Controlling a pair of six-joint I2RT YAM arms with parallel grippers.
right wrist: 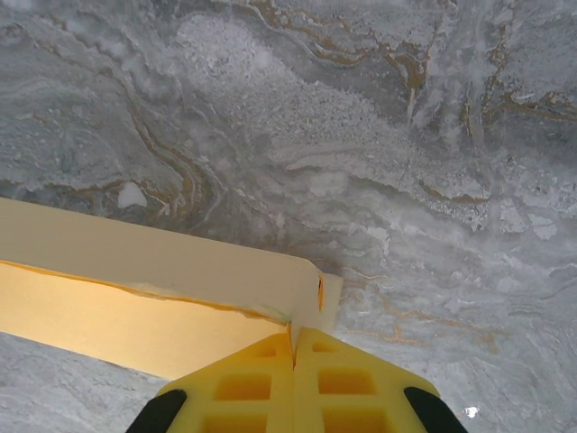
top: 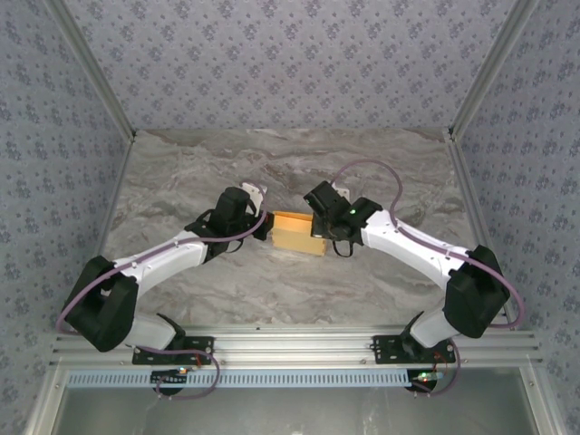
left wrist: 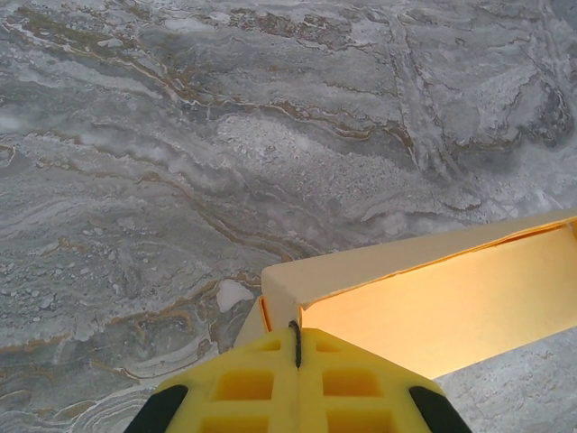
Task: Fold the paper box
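The paper box [top: 297,233], a shallow yellow-orange card tray, is lying near the middle of the top external view on the grey marbled bench [top: 290,154], its long sides running left to right and dipping slightly toward the right. The two arms are reaching in from the lower corners of the frame and meeting it at opposite ends, the left arm [top: 172,258] at its left end and the right arm [top: 408,243] at its right end. In the left wrist view the box [left wrist: 451,307] is stretching from bottom centre to the right edge, and the left jaws are pressing together on its near end wall, their yellow fingers [left wrist: 243,383] touching. In the right wrist view the box [right wrist: 135,271] is running in from the left edge, and the right jaws are likewise pinching shut on a corner of its wall, fingers [right wrist: 347,383] meeting along a thin seam.
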